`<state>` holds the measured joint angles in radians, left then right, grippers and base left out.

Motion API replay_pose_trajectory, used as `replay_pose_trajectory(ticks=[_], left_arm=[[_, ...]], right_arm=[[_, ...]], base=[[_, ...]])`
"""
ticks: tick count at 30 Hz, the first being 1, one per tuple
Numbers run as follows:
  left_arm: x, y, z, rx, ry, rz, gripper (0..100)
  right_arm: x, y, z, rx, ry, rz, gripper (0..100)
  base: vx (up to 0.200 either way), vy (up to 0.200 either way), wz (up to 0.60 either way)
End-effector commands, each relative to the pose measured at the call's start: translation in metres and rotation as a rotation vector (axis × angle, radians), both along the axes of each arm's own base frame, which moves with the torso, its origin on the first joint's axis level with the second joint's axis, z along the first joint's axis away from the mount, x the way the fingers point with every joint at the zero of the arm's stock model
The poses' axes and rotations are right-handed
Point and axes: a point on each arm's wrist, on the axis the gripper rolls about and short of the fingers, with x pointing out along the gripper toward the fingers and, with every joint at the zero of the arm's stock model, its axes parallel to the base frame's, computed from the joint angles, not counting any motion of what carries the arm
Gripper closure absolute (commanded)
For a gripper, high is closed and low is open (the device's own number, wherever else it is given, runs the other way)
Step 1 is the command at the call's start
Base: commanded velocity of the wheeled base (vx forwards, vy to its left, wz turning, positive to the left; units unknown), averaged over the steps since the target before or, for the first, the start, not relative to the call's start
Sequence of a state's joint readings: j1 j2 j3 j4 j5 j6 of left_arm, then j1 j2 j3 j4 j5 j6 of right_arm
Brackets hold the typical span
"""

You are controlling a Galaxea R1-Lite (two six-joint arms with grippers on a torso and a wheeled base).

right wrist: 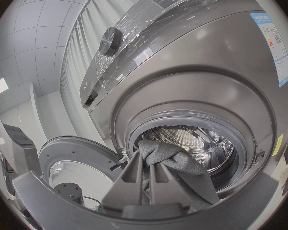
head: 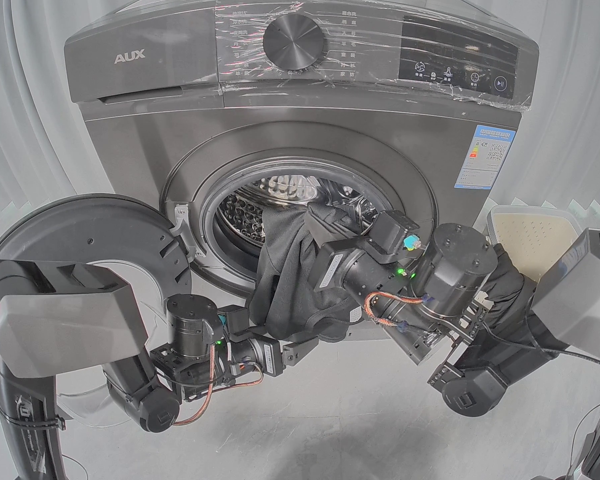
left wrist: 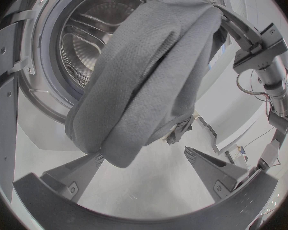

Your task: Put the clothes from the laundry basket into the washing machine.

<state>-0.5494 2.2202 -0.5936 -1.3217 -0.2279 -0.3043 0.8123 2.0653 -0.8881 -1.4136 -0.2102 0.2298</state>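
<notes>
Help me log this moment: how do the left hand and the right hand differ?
The right hand is shut on the dark garment; the left hand is open and grips nothing. The right hand sits at the drum opening, while the left hand is lower, beneath the garment's hanging end. Both are in front of the washing machine.

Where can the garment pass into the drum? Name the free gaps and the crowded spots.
Free: the upper half of the drum, above the garment, and the floor in front, beside the door. Crowded: the lower opening, where the right gripper holds the garment draped outward, with the left gripper open beneath it.
</notes>
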Motion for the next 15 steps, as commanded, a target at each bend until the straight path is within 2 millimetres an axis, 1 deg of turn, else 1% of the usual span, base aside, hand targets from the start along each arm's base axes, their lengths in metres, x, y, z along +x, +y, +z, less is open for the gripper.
replay_pose_trajectory(ticks=[1, 10, 13, 15], left_arm=[[0.007, -0.001, -0.01, 0.007, 0.007, 0.019, 0], [0.011, -0.002, -0.003, -0.043, -0.017, 0.05, 0], [0.016, -0.004, 0.001, -0.077, -0.059, 0.075, 0], [0.015, -0.005, 0.001, -0.082, -0.061, 0.076, 0]], right_arm=[[0.0, 0.0, -0.001, -0.001, 0.001, 0.001, 100], [0.0, 0.0, -0.001, 0.004, -0.001, 0.001, 100], [0.001, 0.001, -0.004, 0.001, 0.001, 0.001, 100], [0.001, 0.002, -0.005, 0.0, 0.002, 0.001, 100]], base=[[0.0, 0.0, 0.0], [0.0, 0.0, 0.0], [0.0, 0.0, 0.0], [0.0, 0.0, 0.0]])
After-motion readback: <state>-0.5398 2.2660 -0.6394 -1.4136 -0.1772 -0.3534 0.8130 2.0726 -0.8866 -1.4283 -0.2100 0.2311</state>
